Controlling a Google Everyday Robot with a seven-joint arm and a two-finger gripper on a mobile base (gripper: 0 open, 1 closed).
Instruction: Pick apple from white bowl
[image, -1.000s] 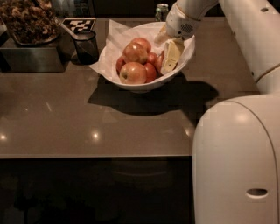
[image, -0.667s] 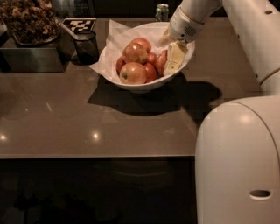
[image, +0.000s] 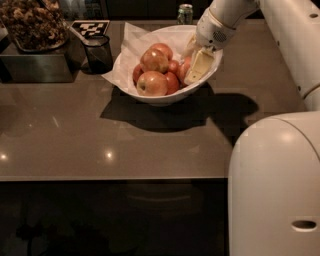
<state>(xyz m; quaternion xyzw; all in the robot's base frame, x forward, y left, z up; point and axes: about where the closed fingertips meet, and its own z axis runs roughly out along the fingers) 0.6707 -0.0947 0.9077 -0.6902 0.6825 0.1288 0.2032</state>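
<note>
Now, in the camera view, the gripper (image: 199, 67) is reaching into the white bowl (image: 165, 98) at its 3 o'clock rim, right against the apple (image: 183, 69) at the heap's 3 o'clock edge. Compared with a second ago it is sitting almost unchanged and no fruit is shifting, so the lift is probably not starting yet. Whether it is clasping the apple, I cannot tell.

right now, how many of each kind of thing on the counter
white bowl: 1
apples in it: at least 6 showing
dark cup: 1
can: 1
checkered marker card: 1
tray of dried plants: 1
gripper, low in the bowl's right side: 1
total: at least 12
</note>
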